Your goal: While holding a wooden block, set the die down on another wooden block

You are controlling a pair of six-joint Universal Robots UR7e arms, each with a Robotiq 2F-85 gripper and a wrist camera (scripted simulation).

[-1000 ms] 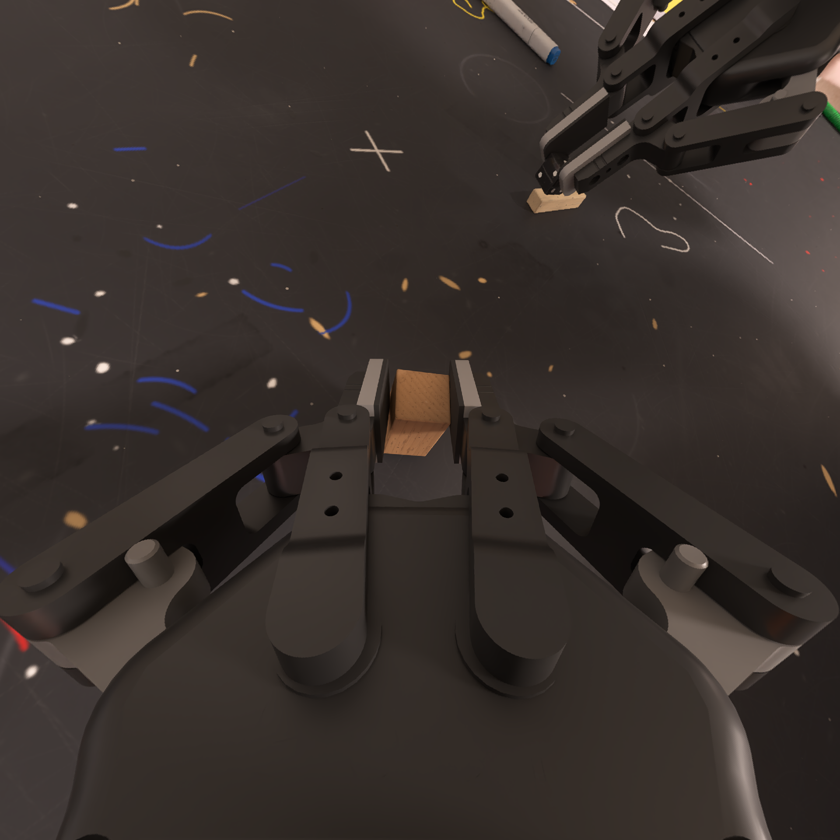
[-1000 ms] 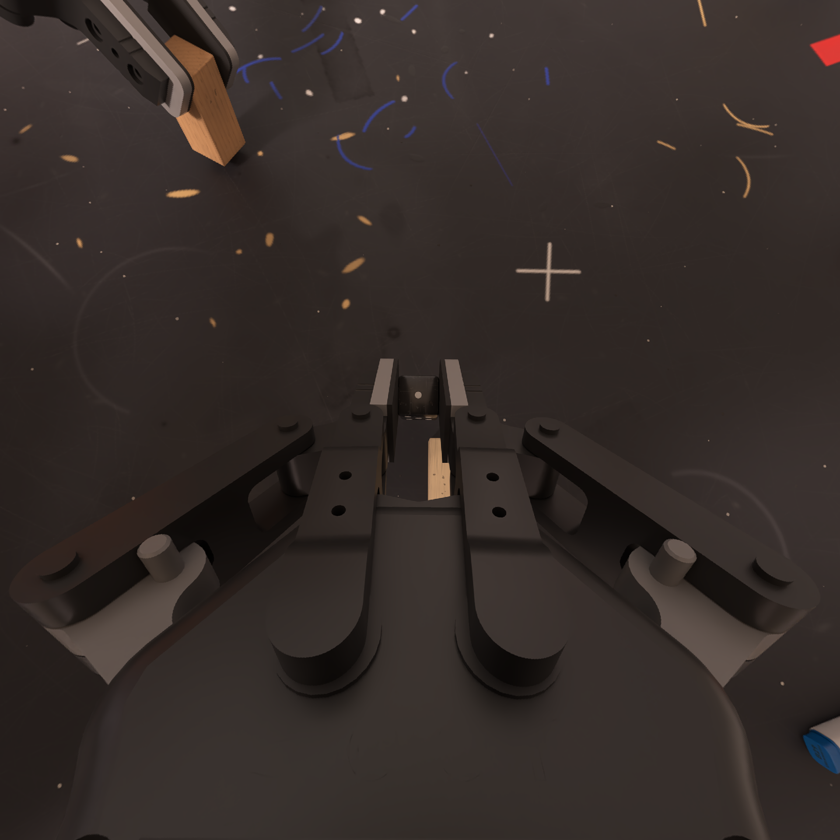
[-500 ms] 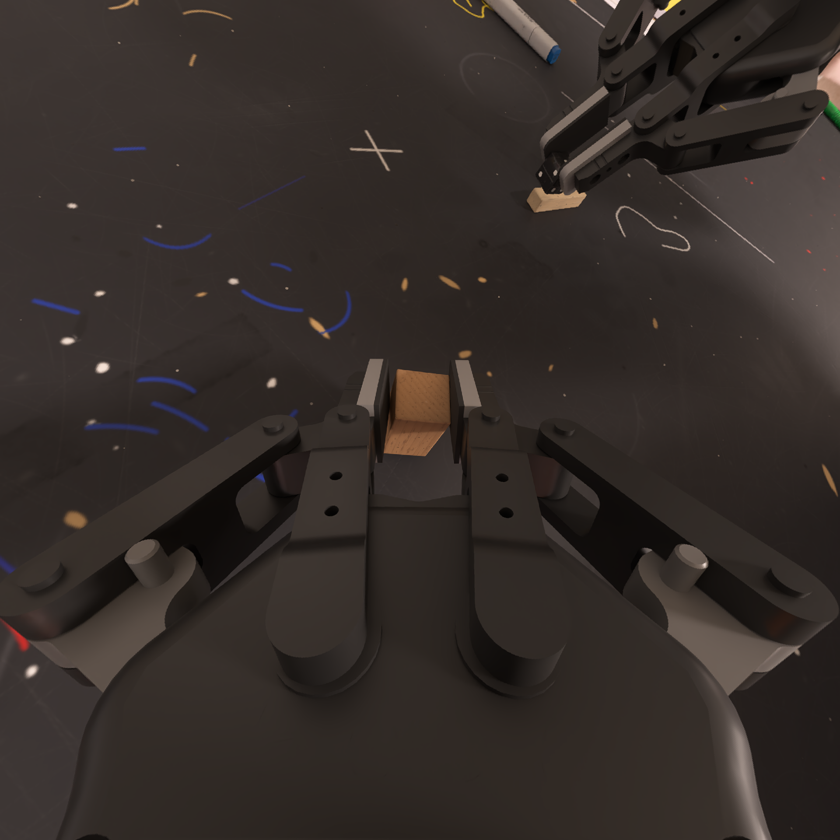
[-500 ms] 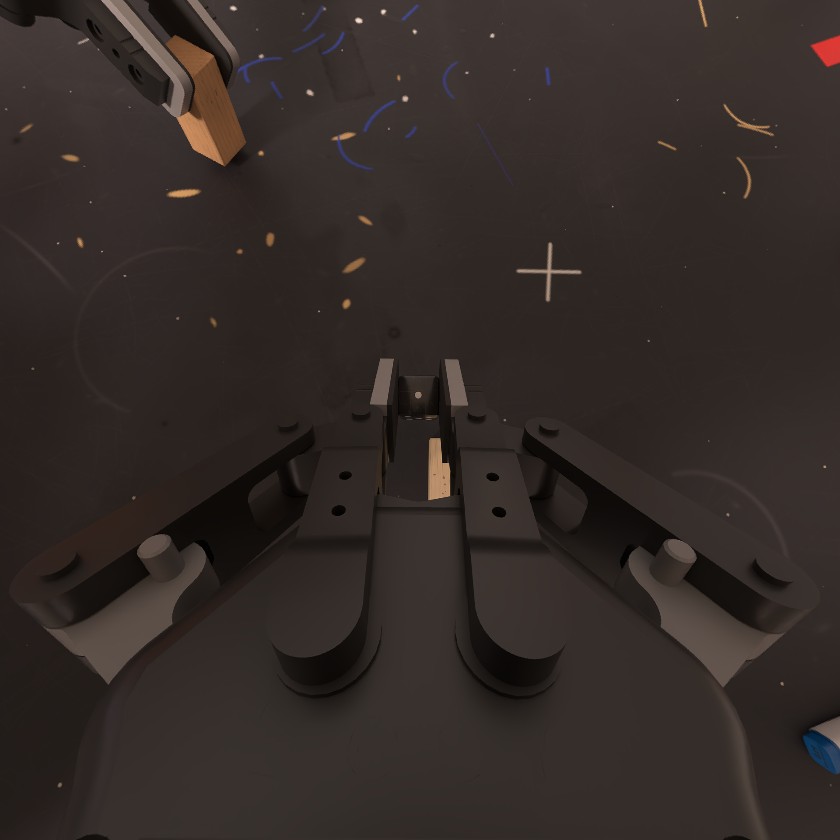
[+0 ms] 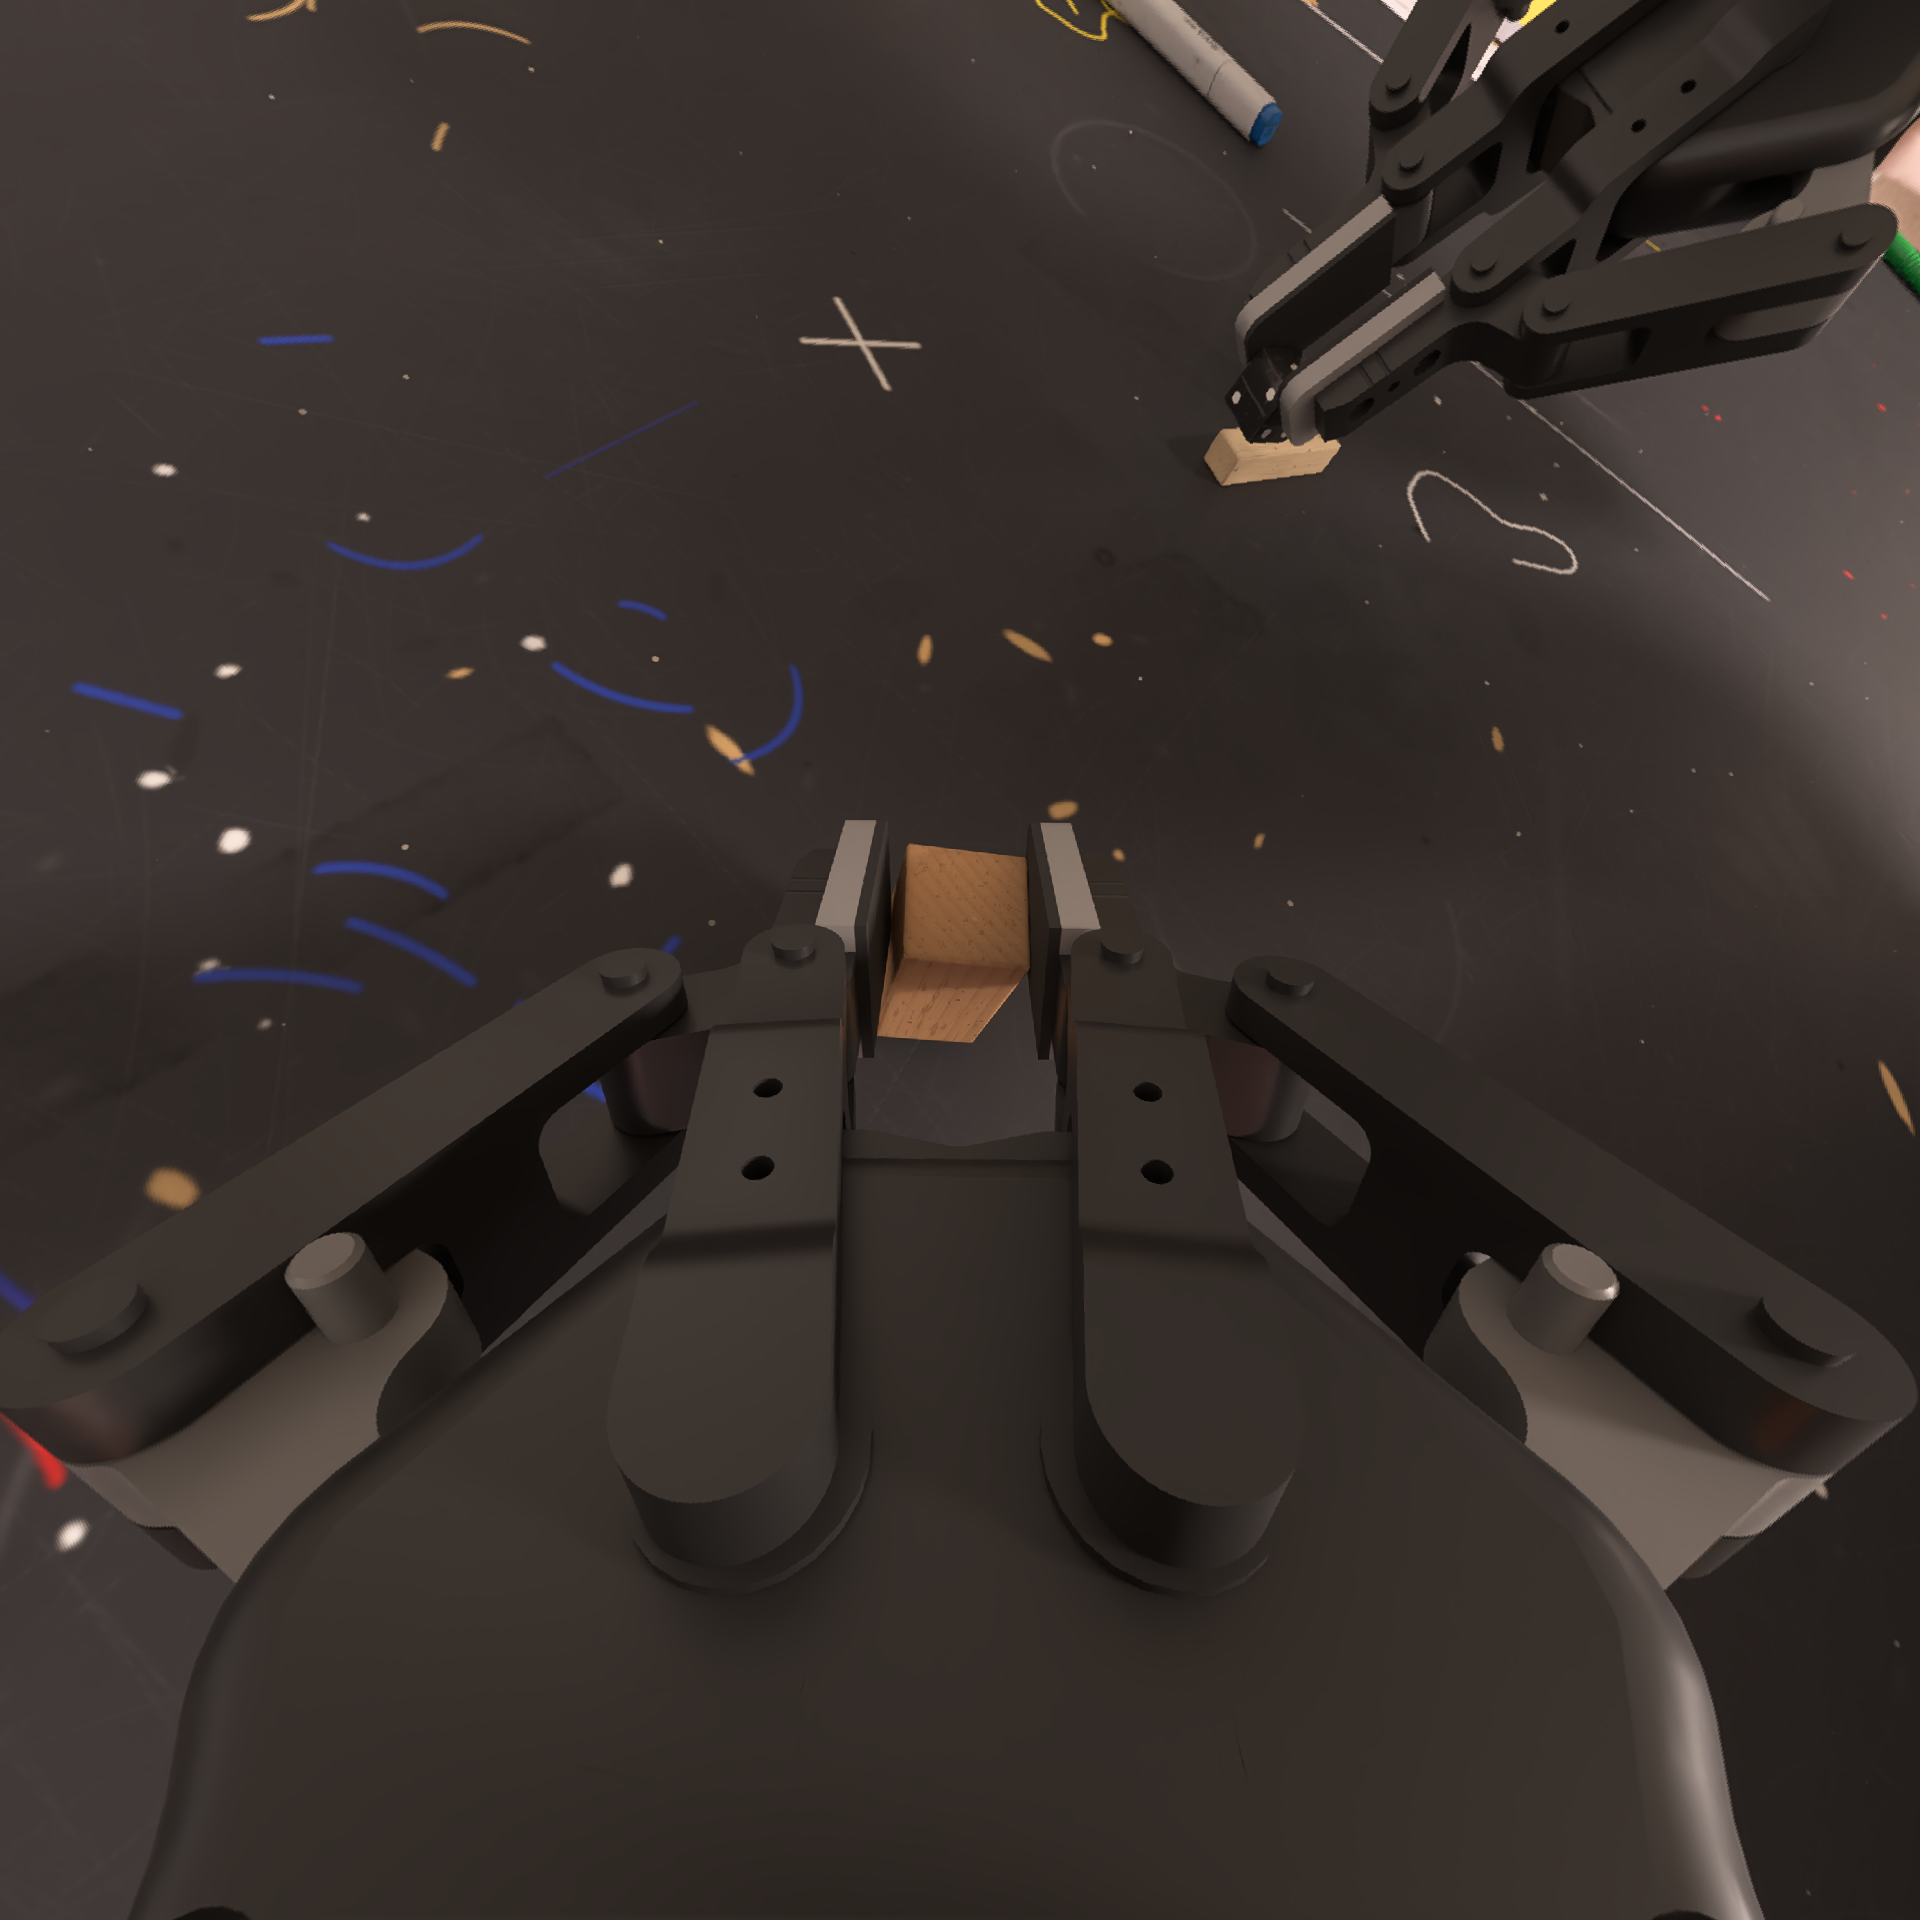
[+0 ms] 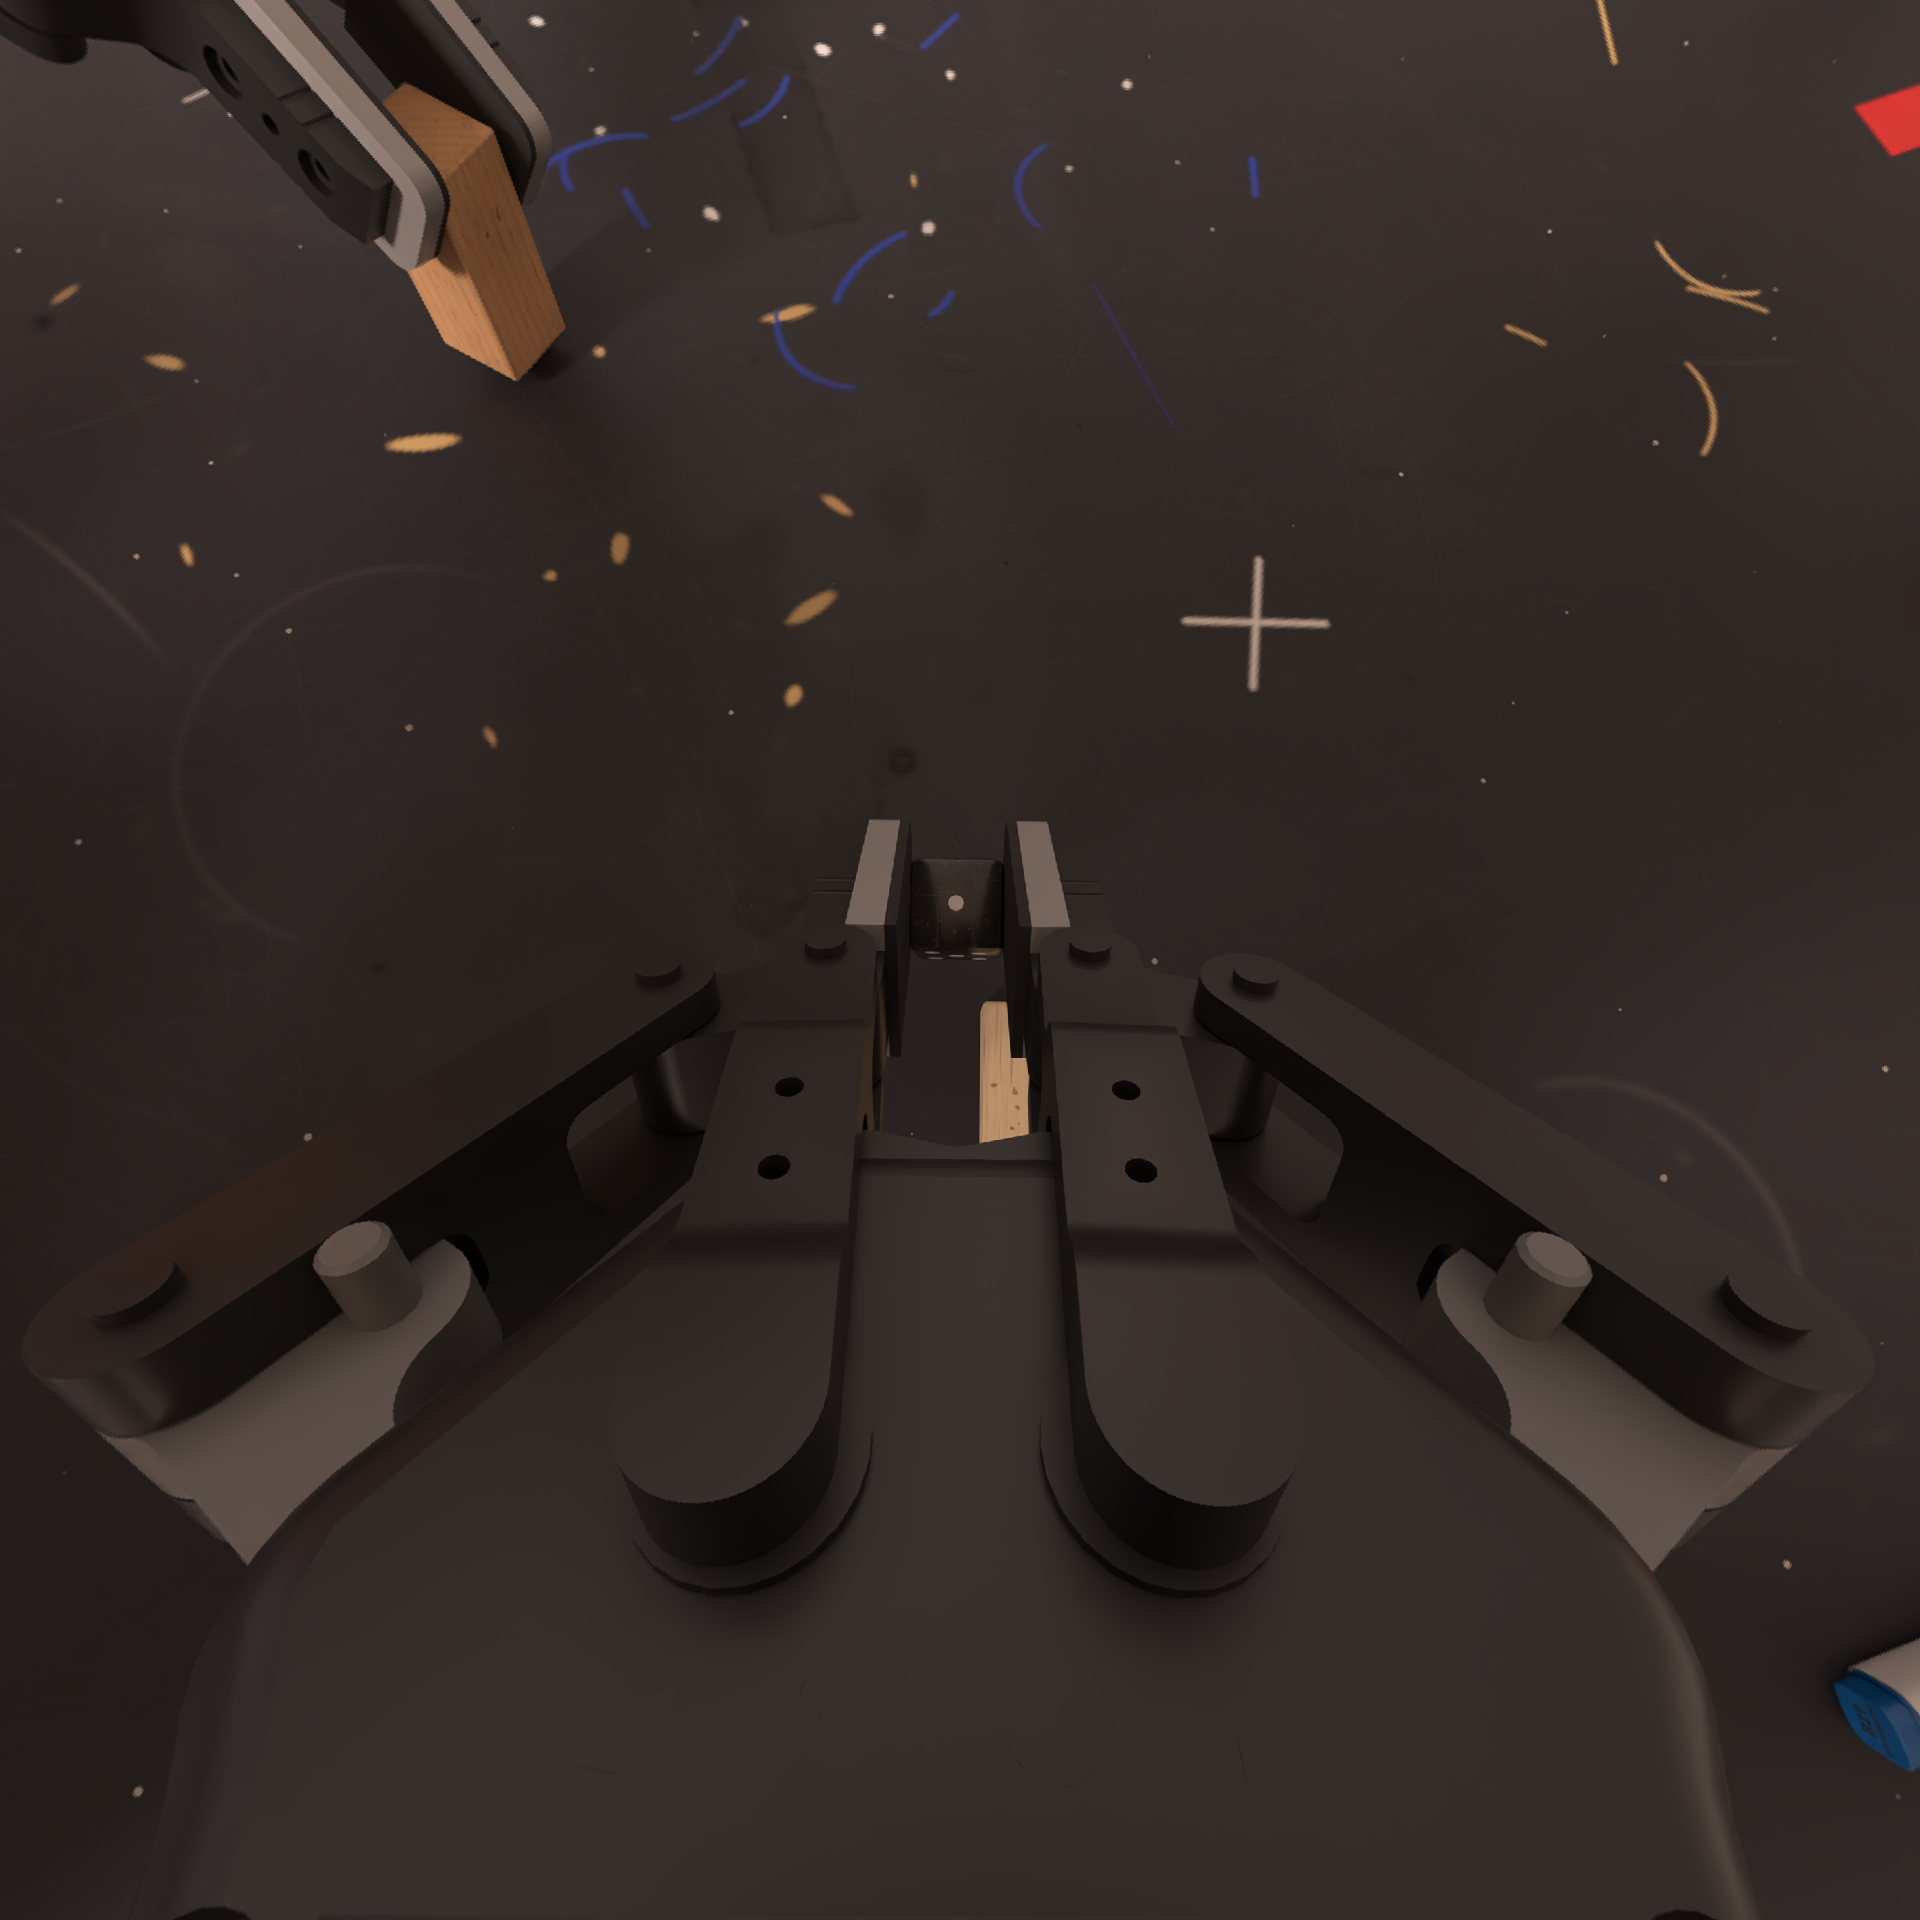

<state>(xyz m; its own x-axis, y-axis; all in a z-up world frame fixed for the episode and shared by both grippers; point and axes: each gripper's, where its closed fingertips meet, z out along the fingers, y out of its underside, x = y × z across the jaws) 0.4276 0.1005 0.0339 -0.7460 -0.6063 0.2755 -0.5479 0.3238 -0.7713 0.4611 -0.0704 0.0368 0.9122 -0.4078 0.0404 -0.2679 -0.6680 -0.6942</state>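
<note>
My left gripper (image 5: pixel 958 883) is shut on a brown wooden block (image 5: pixel 961 925) and holds it above the dark table; the right wrist view shows it at top left (image 6: pixel 483 249), tilted, with its low corner close to the table. My right gripper (image 6: pixel 956 873) is shut on a small black die (image 6: pixel 956 904) with white pips. A pale, flat wooden block (image 6: pixel 1003 1075) lies on the table right under it. In the left wrist view the die (image 5: pixel 1255 400) sits at the top of the pale block (image 5: pixel 1270 460); I cannot tell whether they touch.
A grey marker with a blue cap (image 5: pixel 1205 62) lies at the far edge behind the right gripper; its cap shows in the right wrist view (image 6: pixel 1881 1714). A white chalk cross (image 5: pixel 860 343) and blue and tan scribbles mark the dark table (image 5: pixel 520 260).
</note>
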